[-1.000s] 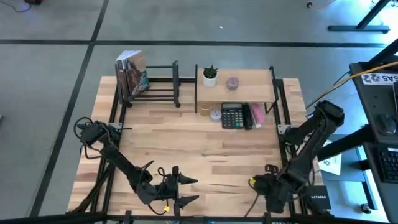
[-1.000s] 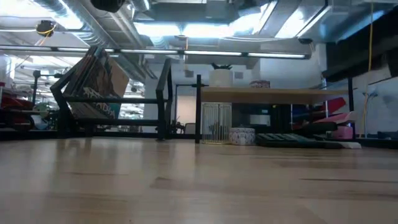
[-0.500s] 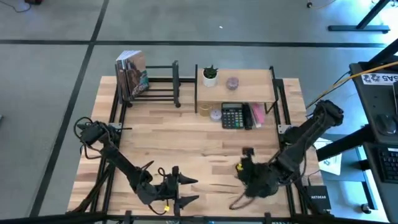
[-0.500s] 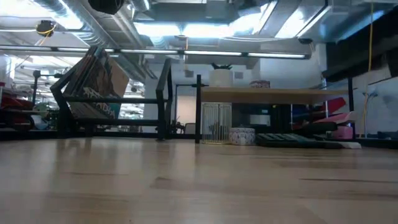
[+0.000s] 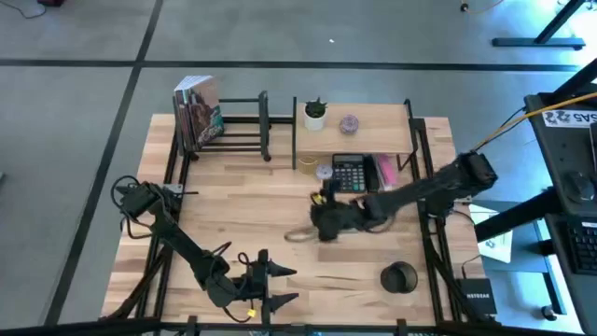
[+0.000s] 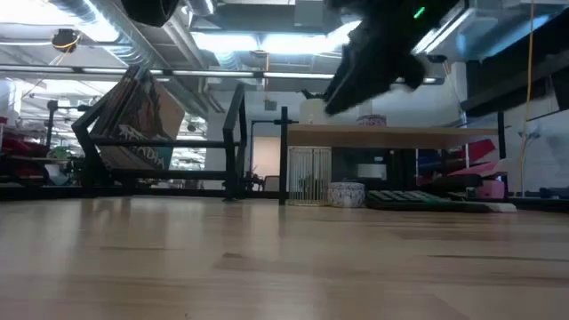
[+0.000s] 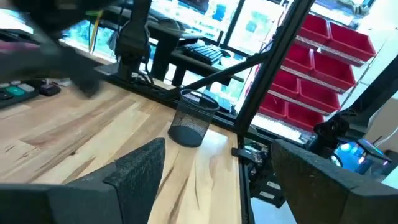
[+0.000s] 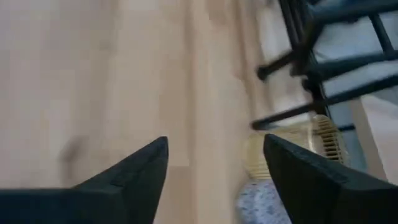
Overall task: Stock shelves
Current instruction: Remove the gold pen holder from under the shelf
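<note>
I have my right gripper (image 5: 324,217) out over the table (image 5: 242,215) near the wood shelf (image 5: 373,126), fingers spread and empty, so next I must pick one thing there; my left gripper (image 5: 266,280) waits, fingers spread.

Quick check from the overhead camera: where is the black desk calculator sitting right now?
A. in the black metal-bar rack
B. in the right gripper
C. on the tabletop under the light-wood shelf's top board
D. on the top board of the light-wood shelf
C: the black desk calculator lies on the tabletop, at the front edge beneath the top board of the light-wood shelf, beside a pink item.
</note>
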Robot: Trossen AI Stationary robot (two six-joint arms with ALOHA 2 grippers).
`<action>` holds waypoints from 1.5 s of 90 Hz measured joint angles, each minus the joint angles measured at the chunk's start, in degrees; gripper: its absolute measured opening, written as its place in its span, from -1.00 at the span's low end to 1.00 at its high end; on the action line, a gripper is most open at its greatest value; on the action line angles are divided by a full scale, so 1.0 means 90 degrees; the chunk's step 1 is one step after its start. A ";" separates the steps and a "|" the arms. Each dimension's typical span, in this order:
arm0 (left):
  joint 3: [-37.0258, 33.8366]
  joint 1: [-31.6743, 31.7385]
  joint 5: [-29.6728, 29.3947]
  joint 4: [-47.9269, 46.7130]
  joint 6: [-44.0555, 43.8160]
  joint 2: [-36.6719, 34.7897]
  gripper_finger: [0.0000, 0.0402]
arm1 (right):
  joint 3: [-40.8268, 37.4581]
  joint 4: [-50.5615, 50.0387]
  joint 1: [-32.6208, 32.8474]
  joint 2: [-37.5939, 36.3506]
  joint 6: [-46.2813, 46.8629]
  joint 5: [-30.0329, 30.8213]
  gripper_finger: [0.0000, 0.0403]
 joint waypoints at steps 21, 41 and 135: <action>0.0002 -0.0007 0.0000 -0.0022 -0.0001 0.0000 0.37 | -0.0008 0.0454 -0.0814 0.0612 -0.0122 0.0170 0.24; 0.0002 -0.0005 -0.0002 -0.0104 -0.0013 0.0000 0.37 | -0.0006 0.0878 -0.1033 0.0836 -0.0446 0.0438 0.16; 0.0002 -0.0010 0.0000 -0.0126 -0.0143 0.0000 0.37 | 0.0004 0.0872 -0.1785 0.0903 -0.0412 -0.0937 0.15</action>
